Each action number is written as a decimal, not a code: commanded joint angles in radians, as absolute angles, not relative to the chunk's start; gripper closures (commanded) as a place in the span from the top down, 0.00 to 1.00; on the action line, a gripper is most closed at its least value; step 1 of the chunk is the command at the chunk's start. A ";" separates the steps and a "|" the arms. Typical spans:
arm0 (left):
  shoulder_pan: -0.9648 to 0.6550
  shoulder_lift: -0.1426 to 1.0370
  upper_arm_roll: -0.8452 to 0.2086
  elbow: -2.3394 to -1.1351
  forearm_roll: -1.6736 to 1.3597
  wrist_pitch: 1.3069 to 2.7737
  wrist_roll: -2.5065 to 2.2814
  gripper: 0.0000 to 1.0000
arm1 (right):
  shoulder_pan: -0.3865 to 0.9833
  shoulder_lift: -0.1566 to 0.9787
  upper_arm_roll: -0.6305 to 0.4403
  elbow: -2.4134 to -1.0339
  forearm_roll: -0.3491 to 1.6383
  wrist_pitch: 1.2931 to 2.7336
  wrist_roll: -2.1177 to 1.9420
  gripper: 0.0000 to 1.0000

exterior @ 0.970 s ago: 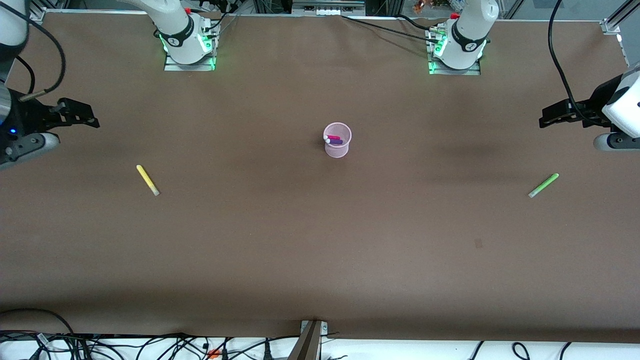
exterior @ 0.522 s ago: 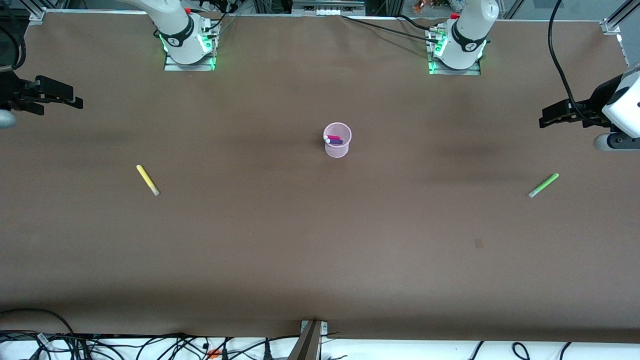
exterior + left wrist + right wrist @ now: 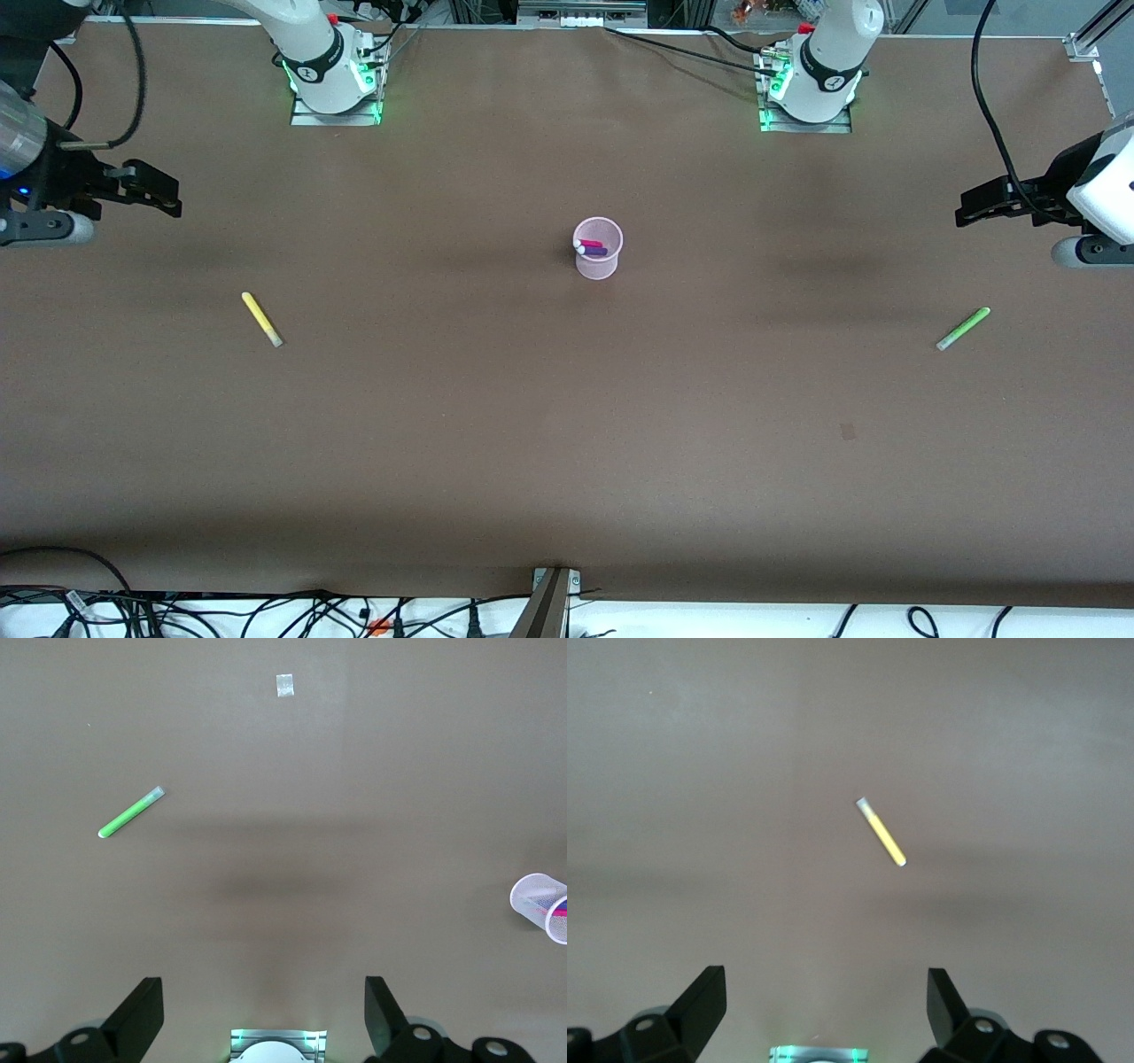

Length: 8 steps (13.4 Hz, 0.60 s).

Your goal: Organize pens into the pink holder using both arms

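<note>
The pink holder [image 3: 598, 248] stands upright mid-table with the magenta-pink pen [image 3: 591, 244] and the dark purple pen [image 3: 594, 252] inside it; it also shows at the edge of the left wrist view [image 3: 540, 906]. The yellow pen [image 3: 261, 319] lies on the table toward the right arm's end and shows in the right wrist view [image 3: 881, 833]. The light green pen [image 3: 963, 328] lies toward the left arm's end and shows in the left wrist view [image 3: 130, 812]. My right gripper [image 3: 164, 204] is open and empty, up in the air above the table. My left gripper [image 3: 970, 213] is open and empty, likewise raised.
The brown table [image 3: 567, 425] spreads wide around the holder. A small pale patch [image 3: 848, 431] marks the surface near the green pen. The arm bases [image 3: 335, 80] stand along the edge farthest from the front camera. Cables [image 3: 266, 611] lie off the nearest edge.
My right gripper swung out toward the table's end, then came back toward the middle, a little farther from the front camera than a second ago. The left arm and pens have not moved.
</note>
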<state>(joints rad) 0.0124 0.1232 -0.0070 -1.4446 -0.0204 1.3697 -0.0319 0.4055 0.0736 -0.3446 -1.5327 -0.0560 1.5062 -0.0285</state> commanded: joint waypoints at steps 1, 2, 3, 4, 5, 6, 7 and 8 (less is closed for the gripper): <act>0.015 0.127 -0.011 -1.427 -0.012 1.359 -0.020 1.00 | 0.295 0.061 -0.240 -1.543 -0.075 1.557 -0.020 1.00; 0.015 0.127 -0.011 -1.427 -0.012 1.359 -0.020 1.00 | 0.244 0.061 -0.191 -1.540 -0.071 1.574 -0.020 1.00; 0.015 0.127 -0.009 -1.427 -0.012 1.359 -0.020 1.00 | 0.207 0.063 -0.152 -1.540 -0.069 1.586 -0.020 1.00; 0.015 0.127 -0.009 -1.427 -0.012 1.359 -0.020 1.00 | 0.196 0.074 -0.144 -1.542 -0.068 1.588 -0.020 1.00; 0.015 0.127 -0.009 -1.427 -0.012 1.359 -0.020 1.00 | 0.193 0.083 -0.143 -1.542 -0.064 1.591 -0.020 1.00; 0.015 0.127 -0.011 -1.427 -0.012 1.359 -0.020 1.00 | 0.175 0.093 -0.138 -1.540 -0.061 1.594 -0.020 1.00; 0.015 0.127 -0.009 -1.427 -0.012 1.359 -0.020 1.00 | 0.145 0.098 -0.106 -1.540 -0.058 1.598 -0.020 1.00; 0.015 0.127 -0.009 -1.427 -0.014 1.359 -0.020 1.00 | 0.126 0.098 -0.089 -1.537 -0.057 1.614 -0.028 1.00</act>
